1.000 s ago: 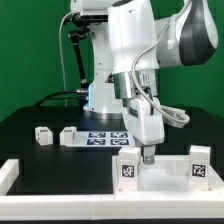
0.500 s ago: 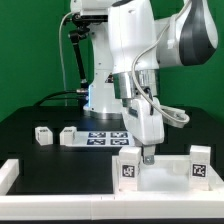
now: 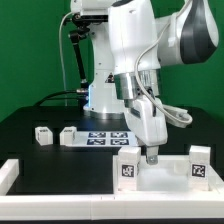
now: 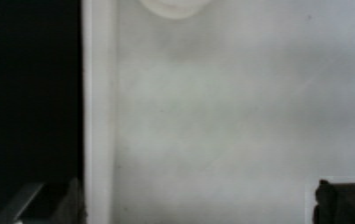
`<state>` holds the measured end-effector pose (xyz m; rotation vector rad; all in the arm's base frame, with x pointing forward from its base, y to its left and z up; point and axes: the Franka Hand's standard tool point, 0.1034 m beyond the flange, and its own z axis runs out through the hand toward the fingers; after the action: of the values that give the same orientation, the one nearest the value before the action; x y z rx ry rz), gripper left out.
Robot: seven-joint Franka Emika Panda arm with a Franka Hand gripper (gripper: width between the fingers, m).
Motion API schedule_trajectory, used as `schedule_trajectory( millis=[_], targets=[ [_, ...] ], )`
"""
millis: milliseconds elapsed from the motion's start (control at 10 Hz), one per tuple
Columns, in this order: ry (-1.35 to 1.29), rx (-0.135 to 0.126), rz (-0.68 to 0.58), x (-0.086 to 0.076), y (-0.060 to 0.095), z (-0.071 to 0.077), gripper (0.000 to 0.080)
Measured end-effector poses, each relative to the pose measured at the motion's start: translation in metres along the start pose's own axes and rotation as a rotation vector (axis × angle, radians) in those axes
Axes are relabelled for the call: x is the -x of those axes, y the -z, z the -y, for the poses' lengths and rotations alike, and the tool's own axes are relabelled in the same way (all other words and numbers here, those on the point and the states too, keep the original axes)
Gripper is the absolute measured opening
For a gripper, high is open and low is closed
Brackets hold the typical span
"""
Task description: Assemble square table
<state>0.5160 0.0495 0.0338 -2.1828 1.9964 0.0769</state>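
Note:
The square table's white slab [image 3: 165, 181] lies at the front of the table. In the wrist view the slab [image 4: 227, 110] fills most of the picture, with one round corner socket [image 4: 170, 6] at its edge. Two tagged white legs stand upright on it, one at the exterior view's left [image 3: 128, 169] and one at the right [image 3: 200, 168]. Two more loose legs [image 3: 42, 135] [image 3: 70, 135] lie further back on the left. My gripper [image 3: 151, 157] points straight down just over the slab between the standing legs. In the wrist view the gripper [image 4: 195, 205] is open wide and empty, one fingertip [image 4: 343, 200] over the slab.
The marker board [image 3: 108, 138] lies behind the slab near the robot base. A long white L-shaped rail [image 3: 10, 176] runs along the front and the exterior view's left. The table surface is black.
My gripper has shifted slightly toward the exterior view's right over the slab. Nothing else has moved.

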Motion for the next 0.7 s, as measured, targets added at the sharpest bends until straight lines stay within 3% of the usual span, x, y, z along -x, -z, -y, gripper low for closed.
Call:
schedule_trajectory(
  millis=[100,400,600,700],
  targets=[
    [-0.024,0.039,0.033,-0.001,-0.002,-0.003,0.0649],
    [-0.04,0.078,0.037,-0.001,-0.016,-0.014,0.0649],
    [-0.007,0.124,0.027,0.004,-0.013,-0.011,0.0649],
    [-0.007,0.126,0.023,0.002,-0.014,-0.013,0.0649]
  ],
)
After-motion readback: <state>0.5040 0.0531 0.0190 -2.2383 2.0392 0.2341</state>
